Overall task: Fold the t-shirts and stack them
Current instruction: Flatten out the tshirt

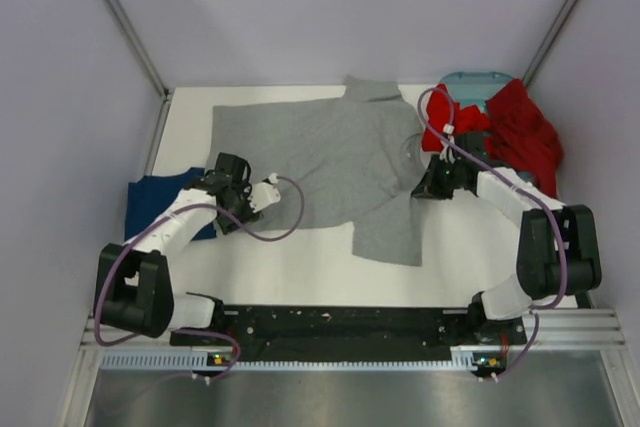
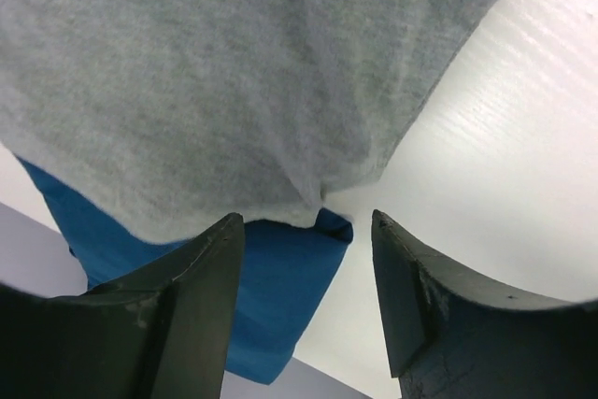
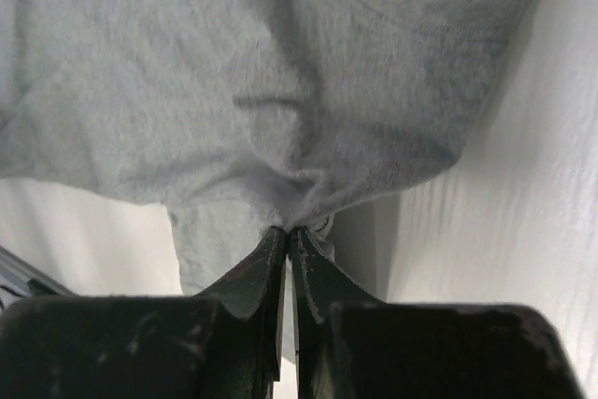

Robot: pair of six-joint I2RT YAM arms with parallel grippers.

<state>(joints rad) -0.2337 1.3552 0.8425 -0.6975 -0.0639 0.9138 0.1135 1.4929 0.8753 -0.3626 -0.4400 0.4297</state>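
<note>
Three colours of t-shirt are showing on the white counter (image 1: 300, 267) as I am watching from the overhead camera. The grey t-shirt (image 1: 320, 162) is lying spread out across the middle, its collar pointing to the right and one sleeve trailing toward the near edge. The navy t-shirt (image 1: 150, 197) is lying at the left, partly hidden under my left arm. The red t-shirts (image 1: 520, 132) are bunching at the far right, draping over the teal basket (image 1: 470, 80).

My left gripper (image 1: 262, 192) is hovering at the grey shirt's near left hem. In the left wrist view its jaws are standing apart with nothing between them (image 2: 308, 231). The grey t-shirt (image 2: 234, 72) is filling the space just ahead of the fingertips, with the navy t-shirt (image 2: 271, 296) peeking out from beneath it.

My right gripper (image 1: 424, 187) is sitting at the grey shirt's right edge, below the collar. In the right wrist view it is pinching tight on a fold of that fabric (image 3: 288, 231), and the grey t-shirt (image 3: 234, 72) is puckering into creases around the pinch.
</note>
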